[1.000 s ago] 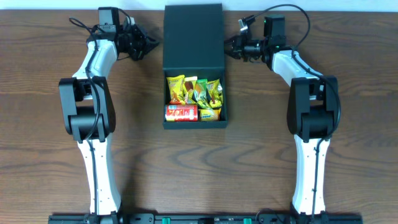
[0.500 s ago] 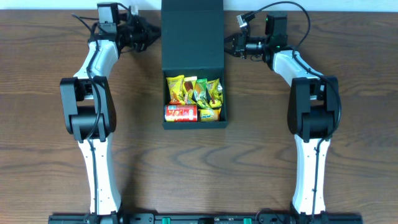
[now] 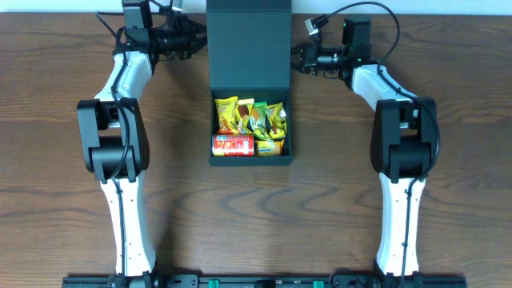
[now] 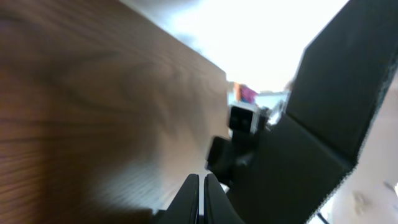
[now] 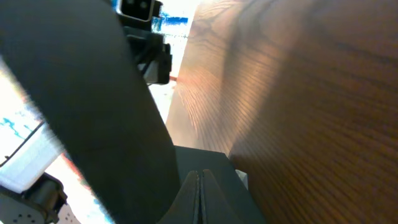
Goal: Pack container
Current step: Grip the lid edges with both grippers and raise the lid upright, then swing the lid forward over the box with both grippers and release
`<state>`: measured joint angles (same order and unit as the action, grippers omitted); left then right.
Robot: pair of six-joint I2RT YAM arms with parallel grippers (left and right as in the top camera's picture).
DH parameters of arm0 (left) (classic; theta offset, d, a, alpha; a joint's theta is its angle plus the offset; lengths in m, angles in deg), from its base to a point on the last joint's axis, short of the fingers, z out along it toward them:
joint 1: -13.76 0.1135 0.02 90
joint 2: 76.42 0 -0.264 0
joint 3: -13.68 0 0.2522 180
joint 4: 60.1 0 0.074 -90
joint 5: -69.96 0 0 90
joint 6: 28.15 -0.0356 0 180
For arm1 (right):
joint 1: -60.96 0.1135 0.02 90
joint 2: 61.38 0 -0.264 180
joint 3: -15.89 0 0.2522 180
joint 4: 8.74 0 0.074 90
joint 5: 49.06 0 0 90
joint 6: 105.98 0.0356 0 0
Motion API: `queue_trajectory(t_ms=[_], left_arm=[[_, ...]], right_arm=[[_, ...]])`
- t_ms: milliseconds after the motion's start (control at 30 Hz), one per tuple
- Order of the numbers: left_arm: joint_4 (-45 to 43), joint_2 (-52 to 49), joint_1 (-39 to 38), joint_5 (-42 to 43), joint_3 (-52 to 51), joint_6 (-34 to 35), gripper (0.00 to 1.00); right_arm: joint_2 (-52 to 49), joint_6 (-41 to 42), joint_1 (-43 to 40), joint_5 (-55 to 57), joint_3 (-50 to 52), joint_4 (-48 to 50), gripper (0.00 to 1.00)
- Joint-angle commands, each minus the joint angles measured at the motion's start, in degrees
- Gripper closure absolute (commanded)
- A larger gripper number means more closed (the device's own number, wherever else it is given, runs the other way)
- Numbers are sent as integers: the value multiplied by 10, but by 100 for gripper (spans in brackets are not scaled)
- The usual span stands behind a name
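1. The dark teal-green container (image 3: 250, 160) sat on the wooden tabletop (image 3: 256, 224), midway between the left and right edges and toward the far edge, flanked by the 2 arms.
2. Its hinged lid (image 3: 248, 48) stood open, running from the box's rear wall to the tabletop's far edge.
3. Yellow and green snack packets (image 3: 250, 116) filled the far part of the open compartment.
4. A red chip can (image 3: 233, 145) lay on its side against the near wall, at the left.
5. The left gripper (image 3: 194, 40) hung just beside the lid's left edge, close to the tabletop's far edge. From above, contact with the lid could not be told.
6. Its fingers (image 4: 189, 199) were pressed together with nothing between them. The dark lid panel rose just ahead and to their right.
7. The right gripper (image 3: 296, 58) sat at the lid's right edge, slightly nearer than its partner. Whether it touched the lid was likewise unclear.
8. Its fingers (image 5: 186, 199) were also closed tight on nothing, with the dark lid looming to one side and bare wood to the other.
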<state>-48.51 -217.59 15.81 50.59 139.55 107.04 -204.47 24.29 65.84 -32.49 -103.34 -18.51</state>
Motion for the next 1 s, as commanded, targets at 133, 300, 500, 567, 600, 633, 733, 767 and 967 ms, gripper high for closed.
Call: queue_trajectory(t_ms=[133, 300, 500, 567, 600, 633, 733, 767, 967], left_arm=[[-45, -11, -1, 144, 5, 3, 94], [-87, -10, -2, 200, 5, 23, 94], [-127, -8, -2, 200, 5, 52, 94], [-148, -8, -2, 200, 5, 70, 94], [-158, -8, -2, 200, 5, 79, 94], [-172, -8, -2, 200, 5, 92, 94], [-215, -8, -2, 200, 5, 126, 94], [-231, -8, -3, 200, 5, 139, 94], [-344, -8, -6, 200, 5, 240, 94]], right_arm=[[-5, 84, -53, 72, -1, 9, 98], [-2, 137, -87, 54, -2, 15, 98], [24, 141, -97, 24, -2, 17, 98], [35, 142, -95, 9, -2, 26, 98], [43, 142, -91, -3, -2, 32, 98], [52, 141, -87, -13, -2, 32, 98], [71, 137, -73, -25, -2, 40, 98], [75, 139, -68, -30, -2, 49, 98], [79, 263, -20, -102, -2, 191, 98]])
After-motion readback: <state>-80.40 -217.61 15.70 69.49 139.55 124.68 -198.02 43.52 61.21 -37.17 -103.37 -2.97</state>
